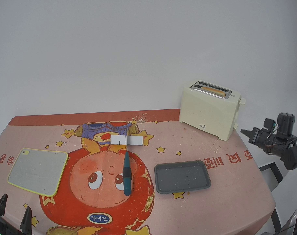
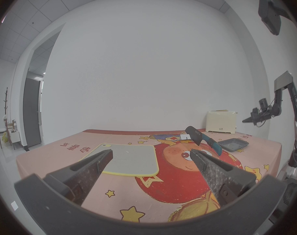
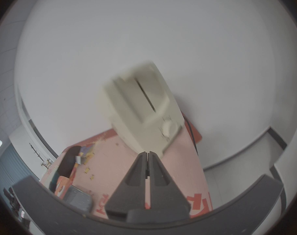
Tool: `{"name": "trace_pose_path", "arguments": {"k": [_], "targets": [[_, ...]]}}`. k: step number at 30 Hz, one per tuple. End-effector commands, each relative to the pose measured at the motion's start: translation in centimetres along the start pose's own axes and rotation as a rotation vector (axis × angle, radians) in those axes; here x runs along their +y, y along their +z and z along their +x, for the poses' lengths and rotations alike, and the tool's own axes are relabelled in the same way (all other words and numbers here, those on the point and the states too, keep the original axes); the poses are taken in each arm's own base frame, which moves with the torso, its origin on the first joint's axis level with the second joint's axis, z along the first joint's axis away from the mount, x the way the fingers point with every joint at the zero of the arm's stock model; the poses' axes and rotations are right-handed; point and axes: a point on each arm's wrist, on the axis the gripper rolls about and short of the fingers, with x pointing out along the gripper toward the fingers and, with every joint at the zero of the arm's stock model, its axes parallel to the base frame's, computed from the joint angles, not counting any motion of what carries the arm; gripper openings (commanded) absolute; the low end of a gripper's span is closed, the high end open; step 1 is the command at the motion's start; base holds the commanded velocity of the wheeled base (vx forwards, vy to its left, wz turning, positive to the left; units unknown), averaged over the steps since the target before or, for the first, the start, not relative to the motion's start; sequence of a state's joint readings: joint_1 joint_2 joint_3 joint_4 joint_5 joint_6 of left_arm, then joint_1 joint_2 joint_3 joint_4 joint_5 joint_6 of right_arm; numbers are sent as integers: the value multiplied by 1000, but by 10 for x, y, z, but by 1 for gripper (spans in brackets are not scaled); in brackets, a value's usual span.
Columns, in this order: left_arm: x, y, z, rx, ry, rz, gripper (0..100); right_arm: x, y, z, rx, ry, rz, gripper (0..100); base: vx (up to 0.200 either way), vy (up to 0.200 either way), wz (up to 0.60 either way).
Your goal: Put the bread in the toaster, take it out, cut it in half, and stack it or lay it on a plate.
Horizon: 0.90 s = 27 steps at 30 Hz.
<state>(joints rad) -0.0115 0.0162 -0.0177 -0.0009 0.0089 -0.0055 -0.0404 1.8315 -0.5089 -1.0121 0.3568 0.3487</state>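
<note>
The bread (image 1: 213, 91) sits in the nearer slot of the toaster (image 1: 210, 113), at the far right corner of the table (image 1: 226, 196). The right gripper (image 3: 147, 155), fingers pressed together on nothing, hangs off the table's right edge near the toaster's lever side. The left gripper (image 2: 151, 152) is spread wide and empty at the near left corner by the board (image 1: 37, 171), with the knife (image 1: 127, 175) and plate (image 1: 182, 177) mid-table.

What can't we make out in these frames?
Bread: head view, only its top edge shows; the toaster slot hides the rest.
Side controls: right wrist view, blurred; setting unclear.
Left end effector: head view, cut off by the bottom edge.
Tray specks: head view, too small to identify.
</note>
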Motion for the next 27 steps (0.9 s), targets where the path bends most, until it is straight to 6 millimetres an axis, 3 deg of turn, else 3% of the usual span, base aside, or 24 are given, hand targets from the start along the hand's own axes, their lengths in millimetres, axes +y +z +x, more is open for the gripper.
{"name": "trace_pose_path", "arguments": {"k": [1, 11, 19, 21, 27], "targets": [[0, -5, 1, 12, 3, 0, 100, 17, 49, -43, -245, 7, -224, 0, 0, 0, 0], [0, -5, 1, 12, 1, 0, 100, 15, 81, -7, -227, 14, -231, 0, 0, 0, 0], [0, -5, 1, 12, 1, 0, 100, 19, 85, 29, -169, 41, -245, 0, 0, 0, 0], [0, -5, 1, 12, 1, -2, 100, 14, 84, 44, -158, 39, -265, 0, 0, 0, 0], [0, -5, 1, 12, 3, -2, 100, 0, 78, 61, -137, 6, -254, 0, 0, 0, 0]]}}
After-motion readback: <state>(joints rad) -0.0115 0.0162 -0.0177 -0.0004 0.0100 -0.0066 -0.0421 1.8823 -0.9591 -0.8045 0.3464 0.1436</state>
